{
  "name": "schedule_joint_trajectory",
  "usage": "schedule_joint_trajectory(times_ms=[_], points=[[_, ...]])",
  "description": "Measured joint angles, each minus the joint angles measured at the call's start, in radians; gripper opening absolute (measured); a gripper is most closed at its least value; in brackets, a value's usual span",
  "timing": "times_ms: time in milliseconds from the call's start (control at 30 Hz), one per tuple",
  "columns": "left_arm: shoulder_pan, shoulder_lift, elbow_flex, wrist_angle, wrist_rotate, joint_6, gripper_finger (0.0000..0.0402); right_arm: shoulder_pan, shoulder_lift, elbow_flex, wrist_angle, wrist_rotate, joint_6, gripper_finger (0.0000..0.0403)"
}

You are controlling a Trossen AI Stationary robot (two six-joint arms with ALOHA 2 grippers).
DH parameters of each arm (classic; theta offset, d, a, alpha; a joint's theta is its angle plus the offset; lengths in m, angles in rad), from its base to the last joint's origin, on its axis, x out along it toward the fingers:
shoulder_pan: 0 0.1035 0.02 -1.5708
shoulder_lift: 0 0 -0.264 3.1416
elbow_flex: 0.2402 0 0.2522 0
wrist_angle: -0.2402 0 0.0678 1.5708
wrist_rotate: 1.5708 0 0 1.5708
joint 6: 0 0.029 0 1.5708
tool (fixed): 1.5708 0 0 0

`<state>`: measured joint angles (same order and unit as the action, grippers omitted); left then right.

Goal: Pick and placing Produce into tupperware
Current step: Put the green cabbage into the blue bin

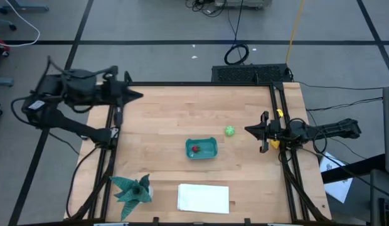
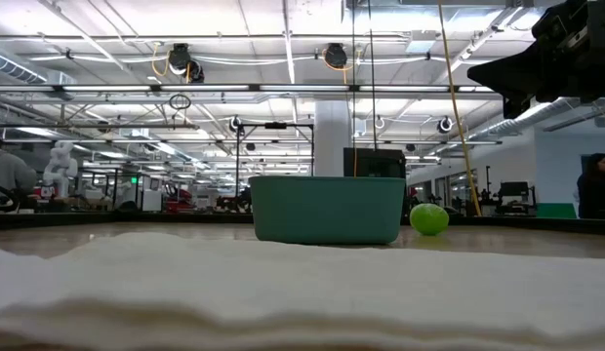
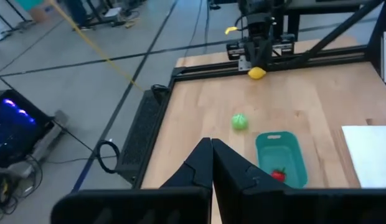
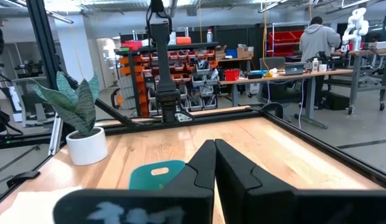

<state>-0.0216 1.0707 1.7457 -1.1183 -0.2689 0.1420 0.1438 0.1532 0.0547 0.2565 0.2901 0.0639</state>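
The teal tub [image 1: 207,154] [image 2: 327,210] [image 3: 286,152] [image 4: 157,174] stands mid-table with the red toy [image 1: 195,149] [image 3: 278,175] inside it. The light green round toy [image 1: 229,131] [image 2: 429,218] [image 3: 240,122] rests on the wood just right of the tub. The yellow toy [image 1: 274,144] [image 3: 257,73] lies near the table's right edge, under my right arm. My right gripper [image 1: 246,130] [image 4: 213,144] [image 2: 470,74] is shut, raised, right of the green toy and pointing left. My left gripper [image 1: 142,95] [image 3: 211,143] is shut at the far left corner.
A flat white cloth [image 1: 204,197] [image 2: 302,292] lies at the near edge. A spiky green plant in a white pot [image 1: 133,189] [image 4: 81,127] stands at the near left. Black frame rails [image 1: 288,176] run along both sides. Bare wood [image 1: 182,113] lies beyond the tub.
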Motion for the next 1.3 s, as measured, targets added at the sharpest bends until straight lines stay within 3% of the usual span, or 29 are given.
schedule_joint_trajectory(times_ms=[267, 467, 600, 900, 1300], points=[[0.0, -0.15, -0.123, 0.014, -0.036, -0.039, 0.0001, 0.0, 0.0, 0.0, 0.0, 0.0, 0.003, 0.0], [0.0, -0.294, -0.307, 0.238, 0.185, -0.034, 0.0002, 0.0, 0.0, 0.0, 0.001, 0.0, 0.003, 0.0], [0.0, -0.365, -0.442, 0.427, 0.228, -0.067, 0.0003, 0.0, 0.0, 0.0, 0.009, 0.0, 0.003, 0.0], [0.0, -0.378, -0.64, 0.5, 0.224, -0.019, 0.0003, 0.0, 0.0, 0.0, 0.008, 0.0, 0.003, 0.0], [0.0, -0.437, -0.883, 0.728, 0.268, -0.02, 0.0004, 0.0, 0.0, 0.0, 0.0, 0.0, 0.003, 0.0]])
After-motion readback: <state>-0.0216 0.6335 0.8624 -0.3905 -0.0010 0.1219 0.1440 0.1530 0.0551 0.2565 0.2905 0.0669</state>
